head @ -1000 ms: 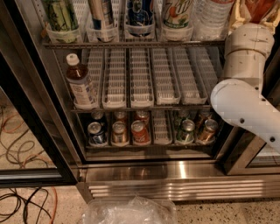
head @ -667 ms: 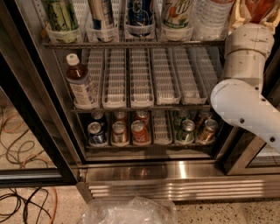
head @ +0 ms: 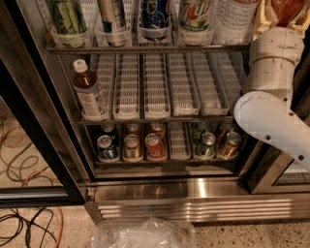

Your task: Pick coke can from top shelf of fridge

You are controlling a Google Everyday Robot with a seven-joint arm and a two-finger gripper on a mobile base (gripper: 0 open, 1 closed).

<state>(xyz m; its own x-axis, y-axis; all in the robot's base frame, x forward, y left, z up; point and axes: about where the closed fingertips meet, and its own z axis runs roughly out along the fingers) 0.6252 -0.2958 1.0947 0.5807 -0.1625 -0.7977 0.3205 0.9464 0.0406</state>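
Observation:
The fridge [head: 160, 191] stands open in front of me, with its steel base below. The top shelf [head: 145, 49], a wire rack with clear cup-like lane fronts, runs along the upper edge and holds a green can [head: 68, 17], a slim can [head: 112, 14], a blue can [head: 154, 14], a white-green can [head: 196, 14] and a clear bottle [head: 233, 19]. A red coke can shows in part at the top right, between the gripper's fingers. My white arm [head: 271, 97] rises at the right and leaves the frame at the top. The gripper is partly in view above it.
The middle rack has long white slotted trays [head: 157, 85] and a brown-liquid bottle [head: 90, 92] at the left. The bottom rack holds several cans, among them an orange-red one [head: 154, 146]. The black door frame [head: 34, 145] is at the left. Cables [head: 24, 145] and clear plastic [head: 143, 235] lie on the floor.

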